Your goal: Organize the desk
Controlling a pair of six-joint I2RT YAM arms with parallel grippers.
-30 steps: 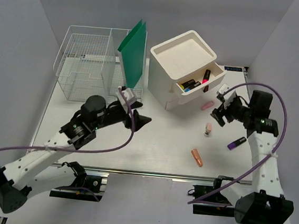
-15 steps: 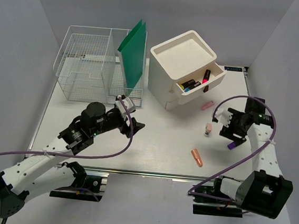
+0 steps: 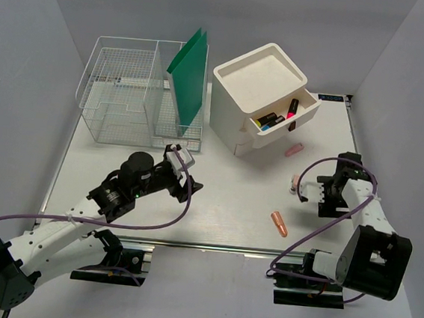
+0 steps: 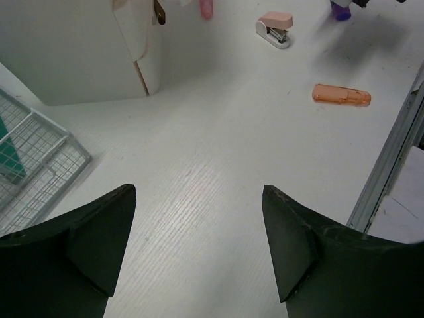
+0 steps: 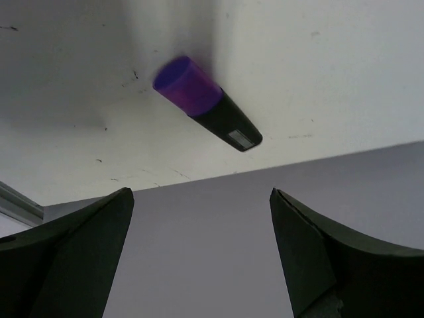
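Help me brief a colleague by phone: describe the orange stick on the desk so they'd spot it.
From the white drawer box at the back of the desk, come toward the near metal rail, right of centre. The orange stick lies flat there, closer to the rail than the small pink stapler, and it is slimmer and longer.

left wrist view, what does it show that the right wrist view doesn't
Only left wrist: the drawer box, wire basket, stapler and orange marker. Only right wrist: the grey wall and the whole purple highlighter. Both: the white desk and that highlighter, just a purple tip at the left wrist view's top edge.
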